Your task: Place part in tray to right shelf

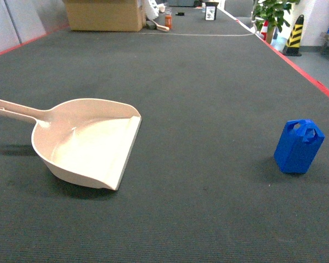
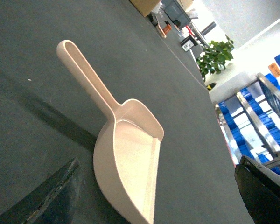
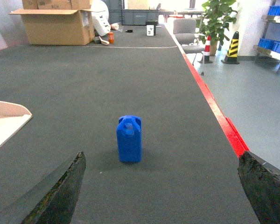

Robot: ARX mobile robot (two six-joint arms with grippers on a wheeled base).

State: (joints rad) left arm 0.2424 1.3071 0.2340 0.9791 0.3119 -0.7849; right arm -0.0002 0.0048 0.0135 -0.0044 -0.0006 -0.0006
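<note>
On the dark grey carpeted table top [image 1: 208, 98], toward its right edge with the red border line, you have the part [image 1: 299, 146]: a small bright blue block shaped like a jerrycan, standing upright, with a square body and a slanted top with handle loops. It stands alone, well apart from the tray [image 1: 93, 143], a cream dustpan-shaped scoop lying toward the left side, its flat open edge facing the part and its long handle running off to the left. Nothing is in the tray. From the right wrist view, the part [image 3: 129, 138] sits straight ahead, centred between the two dark fingers of the right gripper [image 3: 163, 191], which are spread wide and hold nothing. The left gripper [image 2: 154, 196] is likewise released, its fingers wide to either side of the tray [image 2: 126, 168], touching nothing. It looks like hard moulded plastic, so expect it to be light, stiff and somewhat slick; it should not crush, but it may tip or skate if a finger nudges it first. Your safest hold is probably across the flat sides of the body, low to mid height, rather than the chamfered top or the thin loops. The shelf [image 2: 259, 126], a steel rack with blue crates, shows at the far right of all three views.
</note>
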